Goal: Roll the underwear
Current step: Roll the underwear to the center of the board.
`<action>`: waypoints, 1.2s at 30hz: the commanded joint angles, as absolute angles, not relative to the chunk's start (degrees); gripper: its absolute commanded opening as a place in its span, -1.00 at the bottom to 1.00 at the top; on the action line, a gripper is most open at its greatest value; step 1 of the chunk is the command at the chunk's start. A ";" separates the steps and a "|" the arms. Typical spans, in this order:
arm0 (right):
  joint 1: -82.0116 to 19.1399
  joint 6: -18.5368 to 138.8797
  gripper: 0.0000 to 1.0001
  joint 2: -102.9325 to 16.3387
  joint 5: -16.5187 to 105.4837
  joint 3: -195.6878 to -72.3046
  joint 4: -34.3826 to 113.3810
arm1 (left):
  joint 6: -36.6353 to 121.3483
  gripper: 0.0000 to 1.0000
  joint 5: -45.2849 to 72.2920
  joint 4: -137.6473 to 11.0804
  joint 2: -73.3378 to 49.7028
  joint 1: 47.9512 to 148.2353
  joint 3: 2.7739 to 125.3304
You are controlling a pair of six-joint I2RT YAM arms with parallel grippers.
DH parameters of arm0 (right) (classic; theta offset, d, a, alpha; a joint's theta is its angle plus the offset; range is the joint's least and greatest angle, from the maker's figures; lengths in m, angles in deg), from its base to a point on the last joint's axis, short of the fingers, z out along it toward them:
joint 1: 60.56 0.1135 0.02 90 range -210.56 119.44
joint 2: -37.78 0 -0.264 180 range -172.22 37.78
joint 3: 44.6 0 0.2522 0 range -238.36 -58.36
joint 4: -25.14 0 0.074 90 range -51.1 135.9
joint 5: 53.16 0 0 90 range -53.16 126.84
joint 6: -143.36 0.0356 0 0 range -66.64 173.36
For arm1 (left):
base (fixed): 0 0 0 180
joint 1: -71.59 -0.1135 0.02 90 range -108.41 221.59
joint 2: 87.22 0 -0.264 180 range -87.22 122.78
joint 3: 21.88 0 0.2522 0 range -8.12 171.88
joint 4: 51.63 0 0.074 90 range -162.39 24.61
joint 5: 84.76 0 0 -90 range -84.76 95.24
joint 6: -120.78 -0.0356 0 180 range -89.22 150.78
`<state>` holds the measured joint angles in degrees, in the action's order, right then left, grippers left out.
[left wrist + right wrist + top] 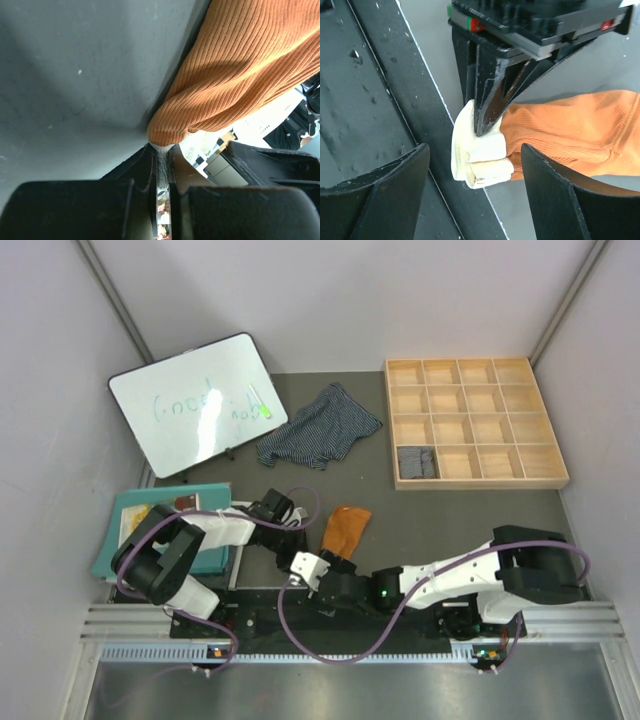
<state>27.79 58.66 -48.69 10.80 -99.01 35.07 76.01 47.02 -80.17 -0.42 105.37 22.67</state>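
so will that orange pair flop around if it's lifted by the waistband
Probably floppy: the orange pair bunches and folds where the left gripper pinches its cream waistband, so the rest would likely hang limp. It looks like thin ribbed knit, so probably light. The ribbing seems grippy rather than slick, so slipping out looks unlikely.

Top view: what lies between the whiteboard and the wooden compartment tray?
Between whiteboard and tray lies the dark striped underwear, crumpled; the top view shows it.
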 commanded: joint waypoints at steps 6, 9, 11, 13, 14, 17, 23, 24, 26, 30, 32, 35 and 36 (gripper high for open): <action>28.56 55.20 0.44 -52.30 13.11 -101.78 33.01 | 72.70 -1.00 48.22 -84.54 0.14 104.38 25.28; 28.56 55.11 0.40 -53.62 13.11 -101.87 33.54 | 72.44 -1.00 48.57 -84.81 0.14 104.20 25.37; 28.65 54.94 0.36 -54.50 12.32 -101.61 33.19 | 72.26 -1.00 48.66 -85.07 0.14 104.20 25.37; 28.56 54.68 0.26 -55.29 11.71 -101.87 33.36 | 72.00 -1.00 48.66 -85.16 0.14 104.20 25.54; 28.56 54.76 0.19 -55.64 11.44 -102.22 33.45 | 71.91 -1.00 48.75 -85.42 0.05 104.20 25.46; 28.56 54.85 -0.14 -56.96 9.69 -102.74 34.24 | 71.38 -1.00 48.40 -85.95 -0.12 104.20 25.72; 28.47 55.82 -0.46 -57.23 8.37 -102.40 34.95 | 71.47 -1.00 48.57 -85.17 -1.26 104.11 25.11; 28.38 55.99 -0.50 -57.40 8.45 -102.31 34.86 | 71.73 -1.00 48.83 -84.81 -1.53 104.11 24.84; 28.47 55.99 -0.54 -57.67 8.98 -102.13 34.16 | 72.78 -1.00 49.27 -83.06 -2.49 104.11 24.05; 27.86 55.99 -0.86 -56.88 11.61 -100.91 31.88 | 74.37 -0.67 48.84 -81.39 -5.12 103.94 22.56; 27.07 56.17 -0.96 -55.74 13.98 -99.77 30.82 | 74.54 -0.52 47.87 -81.03 -6.45 103.50 22.12; 25.22 56.96 -1.00 -54.24 18.02 -98.36 30.47 | 74.90 -0.25 45.94 -80.59 -9.61 101.92 21.15; 24.78 57.13 -1.00 -52.93 19.08 -97.83 29.68 | 74.81 -0.17 44.98 -80.51 -11.62 101.13 20.80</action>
